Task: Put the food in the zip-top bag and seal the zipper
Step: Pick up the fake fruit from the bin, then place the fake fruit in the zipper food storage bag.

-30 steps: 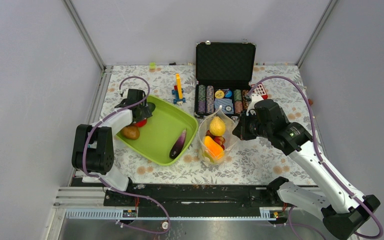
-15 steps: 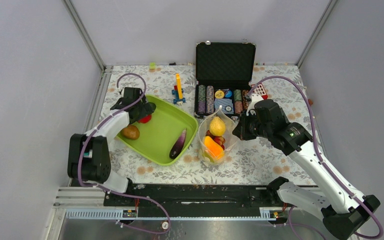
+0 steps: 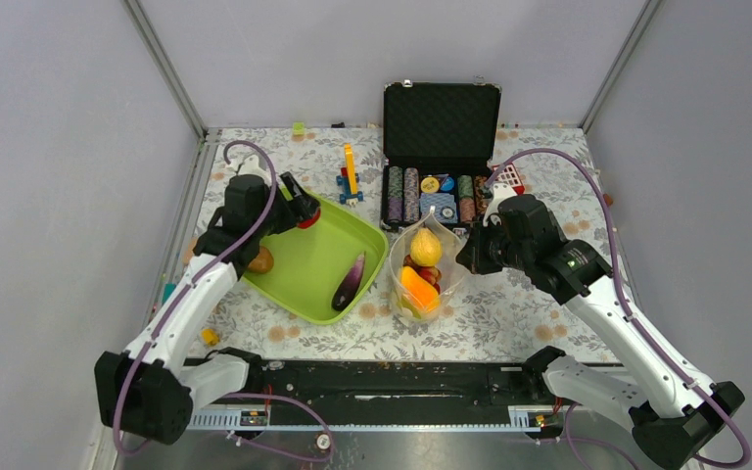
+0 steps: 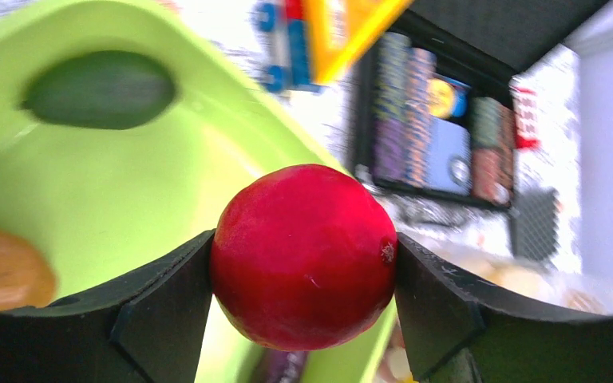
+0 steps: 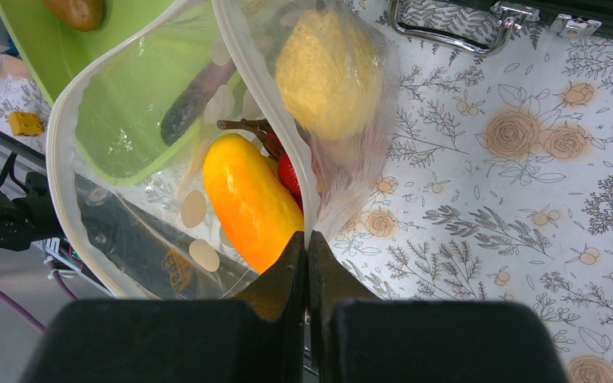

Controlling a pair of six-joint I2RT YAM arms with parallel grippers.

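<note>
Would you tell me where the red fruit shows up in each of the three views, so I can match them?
Top external: red fruit in the left gripper, over the green tray's far left corner.
Left wrist: centre of the frame, clamped between the two fingers.
Right wrist: not in it.
Shared landmark: the green tray, on the left in both wrist views.

The tray (image 3: 304, 264) lies left of the bag (image 3: 394, 270) (case (image 3: 441, 117) behind it).

A black case (image 3: 441, 116) stands open, poker chips (image 3: 403, 194) inside. Left of it sits a yellow toy (image 3: 351, 172), then a lime-green tray (image 3: 305, 257).
</note>
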